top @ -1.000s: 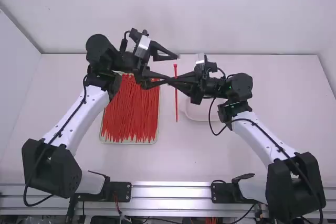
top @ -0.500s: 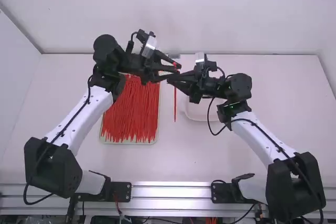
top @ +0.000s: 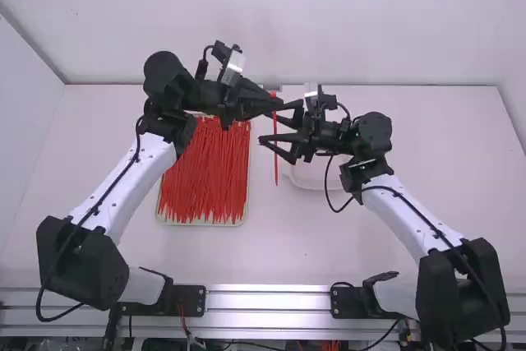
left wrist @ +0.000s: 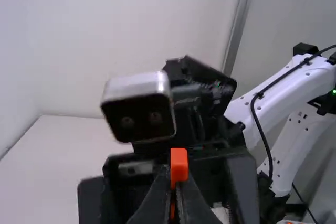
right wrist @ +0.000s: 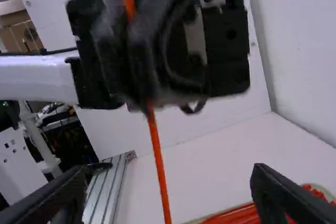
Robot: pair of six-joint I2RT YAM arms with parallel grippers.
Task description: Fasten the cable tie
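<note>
A single red cable tie (top: 275, 158) hangs upright above the table, between the tray and the white dish. Its head (left wrist: 178, 164) is pinched in my left gripper (top: 274, 103), which is shut on it at the top. My right gripper (top: 274, 125) faces the left one from the right, open, with one finger above and one below, wide around the tie's upper strap without touching it. In the right wrist view the strap (right wrist: 157, 150) runs down from the left gripper (right wrist: 157, 45), between my own spread fingers (right wrist: 283, 195).
A tray (top: 243, 219) holding a thick bed of red cable ties (top: 205, 174) lies left of the middle, under the left arm. A white dish (top: 310, 180) sits on the table below the right gripper. Bare table spreads to the right and front.
The left gripper moved in and shut on the tie's head. The right gripper, which was holding the tie, has opened and let go of it.
</note>
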